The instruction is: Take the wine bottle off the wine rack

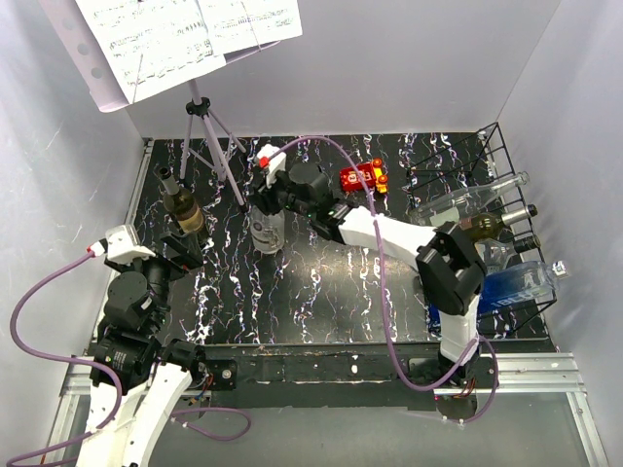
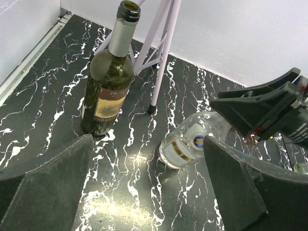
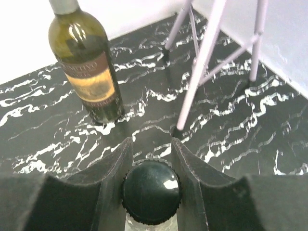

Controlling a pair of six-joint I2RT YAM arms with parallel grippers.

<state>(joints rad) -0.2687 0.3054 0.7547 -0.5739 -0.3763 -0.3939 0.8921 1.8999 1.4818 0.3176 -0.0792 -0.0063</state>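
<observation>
Though hidden from above, the right hand (image 3: 151,150) grips a dark bottle cap (image 3: 151,191) in its wrist view. The left hand (image 2: 144,185) stands open.

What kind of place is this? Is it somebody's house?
It looks like a robot practice booth, not a home: a left arm and right arm mounted at a black marbled table, plain white walls around, and a wine rack.
</observation>
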